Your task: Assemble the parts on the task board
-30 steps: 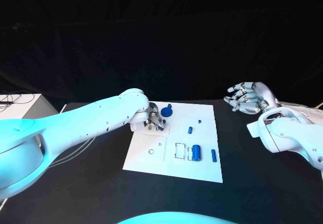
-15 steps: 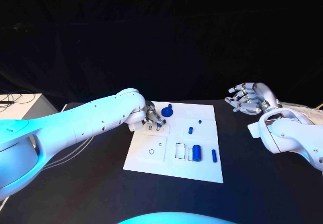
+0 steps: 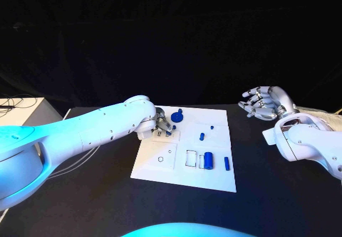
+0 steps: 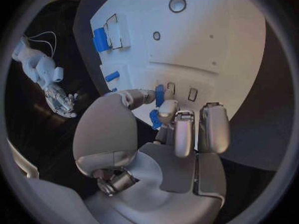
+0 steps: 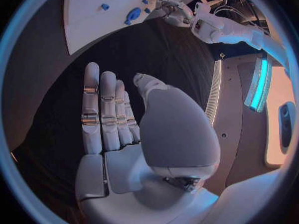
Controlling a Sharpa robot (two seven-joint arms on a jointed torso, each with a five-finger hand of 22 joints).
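The white task board [image 3: 187, 174] lies mid-table. My left hand [image 3: 162, 125] hovers low over its far left part and pinches a small blue part [image 4: 159, 95] between thumb and a finger, just beside two small slots [image 4: 192, 94]. On the board lie a round blue part [image 3: 177, 117], a small blue peg [image 3: 201, 137], a thick blue cylinder [image 3: 208, 160] by a rectangular recess, and a slim blue bar [image 3: 227, 164]. My right hand [image 3: 261, 104] is raised off the board's far right side, fingers loosely curled and close together, holding nothing [image 5: 109, 114].
A white box [image 3: 21, 114] with cables stands at the table's left edge. Black table [image 3: 277, 197] surrounds the board on all sides. The near left part of the board carries a small round hole [image 3: 161, 159].
My left hand has shifted slightly toward the board's far edge, still pinching the small blue part. The right hand has stayed almost still.
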